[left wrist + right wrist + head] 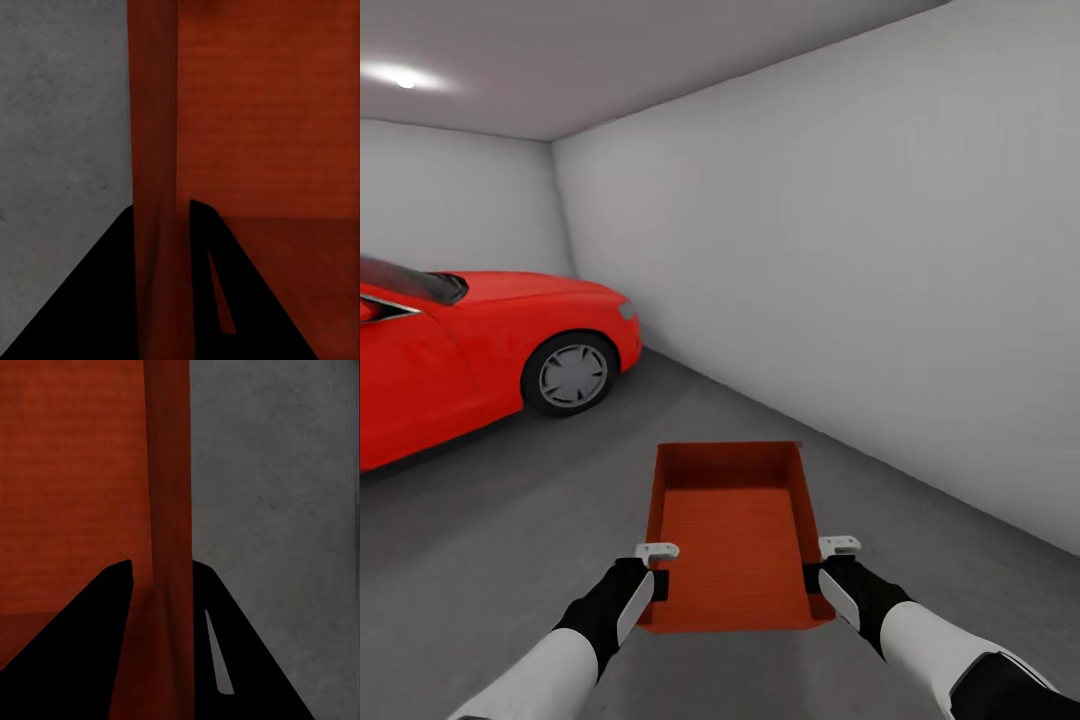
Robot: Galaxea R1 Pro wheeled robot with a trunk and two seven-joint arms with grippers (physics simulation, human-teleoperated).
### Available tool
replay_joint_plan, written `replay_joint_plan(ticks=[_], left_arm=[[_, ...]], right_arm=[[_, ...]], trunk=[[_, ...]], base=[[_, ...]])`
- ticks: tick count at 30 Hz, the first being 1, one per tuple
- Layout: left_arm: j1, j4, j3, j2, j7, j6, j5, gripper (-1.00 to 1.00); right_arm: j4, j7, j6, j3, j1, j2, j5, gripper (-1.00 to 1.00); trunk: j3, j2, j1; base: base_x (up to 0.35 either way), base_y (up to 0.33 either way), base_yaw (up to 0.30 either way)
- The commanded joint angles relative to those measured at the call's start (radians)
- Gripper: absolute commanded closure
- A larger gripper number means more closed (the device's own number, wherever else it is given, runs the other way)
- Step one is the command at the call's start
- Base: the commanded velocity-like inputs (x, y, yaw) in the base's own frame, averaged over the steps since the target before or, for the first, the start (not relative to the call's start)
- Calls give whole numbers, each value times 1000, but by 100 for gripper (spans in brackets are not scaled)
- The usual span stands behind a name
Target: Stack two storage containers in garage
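Sitting low in the centre of the head view, one red-orange storage container [735, 535] is carried open side up between both arms, its ribbed inside bare. Left gripper [657, 585] is clamped on the container's left wall near the close corner; in the left wrist view its two dark fingers [206, 285] straddle that upright wall [154, 150], one inside the bin and one outside. Right gripper [815, 578] grips the right wall at the matching spot; the right wrist view shows its fingers [97, 645] pinching the wall [171, 510] likewise. Grey speckled floor [510, 540] lies beneath and around the container; whether the bin touches it cannot be told. Red car [470, 350] stands at the left of the frame, front wheel [570, 375] towards the container, well apart. Plain pale wall [860, 250] runs along the right.
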Motion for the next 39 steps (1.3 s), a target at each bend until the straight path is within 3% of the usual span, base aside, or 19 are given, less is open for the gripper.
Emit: replay_joint_plan(ticks=[1,39], left_arm=[[0,22,-11,6,18,13,-17,100],[0,21,-11,6,18,13,-17,100]], right_arm=[[-15,-6,0,20,-2,0,-17,100],[-15,-6,0,20,-2,1,-17,100]], trunk=[[-2,-2,1],[-2,-2,1]], base=[[321,53,-292],[309,9,-292]])
